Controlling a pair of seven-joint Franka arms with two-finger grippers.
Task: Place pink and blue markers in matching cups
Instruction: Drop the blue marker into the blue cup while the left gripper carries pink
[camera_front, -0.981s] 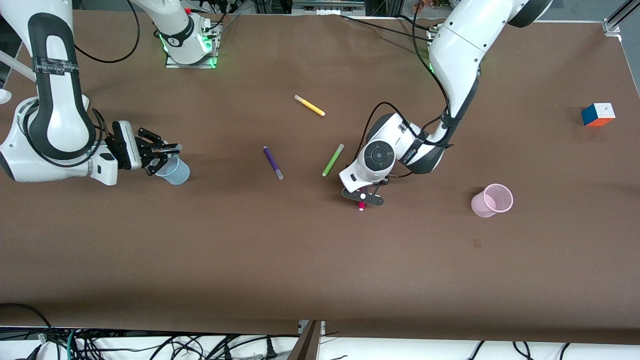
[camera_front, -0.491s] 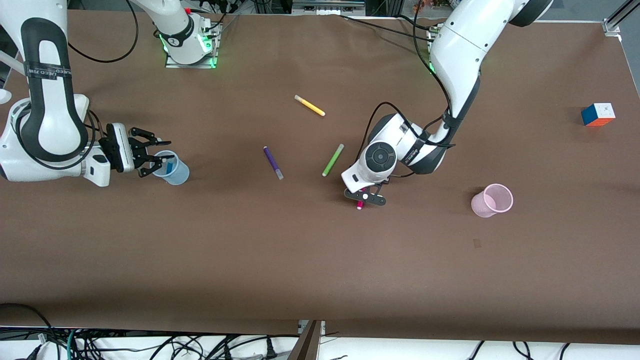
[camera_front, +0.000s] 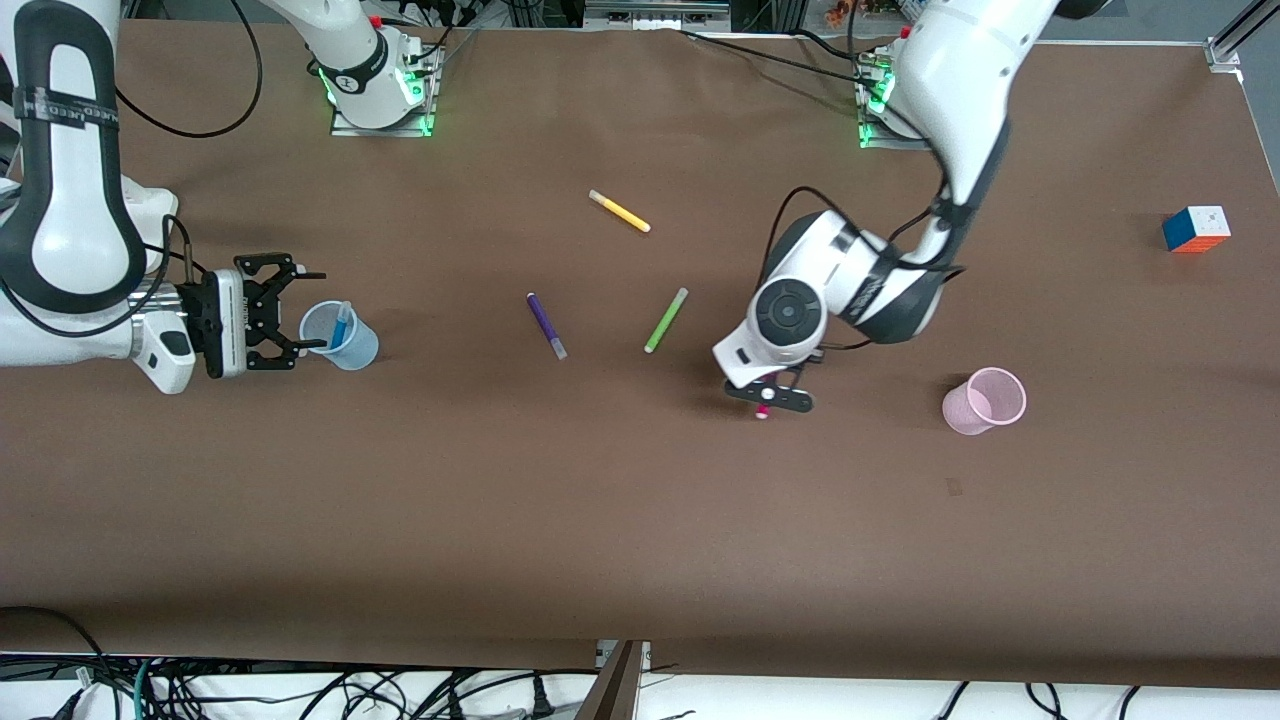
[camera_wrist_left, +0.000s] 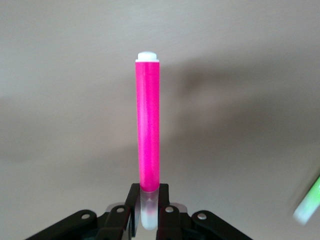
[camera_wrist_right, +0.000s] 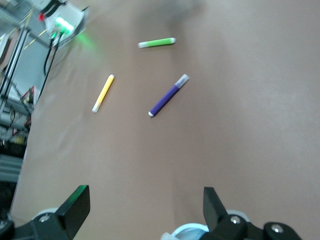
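My left end effector (camera_front: 770, 396) is clamped on the pink marker (camera_wrist_left: 148, 125) by its pale cap end, the barrel sticking straight out past the fingers (camera_wrist_left: 134, 202); it hangs over bare bench (camera_front: 600, 520), between the lime green marker (camera_front: 666, 319) and the pink cup (camera_front: 984, 400); on the front view's clock face the pink cup sits at 3 o'clock from the held marker, well apart; the cup is upright; my right end effector (camera_front: 300, 309) has its fingers spread apart with nothing in them, just beside the blue cup (camera_front: 340, 335) toward the right arm's end of the bench; the blue marker (camera_front: 341, 324) stands tilted inside the blue cup; purple marker (camera_front: 546, 325) lies at about 9 o'clock from the green one; yellow marker (camera_front: 619, 211) at about 11 o'clock from the green; a colour puzzle cube (camera_front: 1195, 229) sits toward the left arm's end, at about 2 o'clock from the pink cup.
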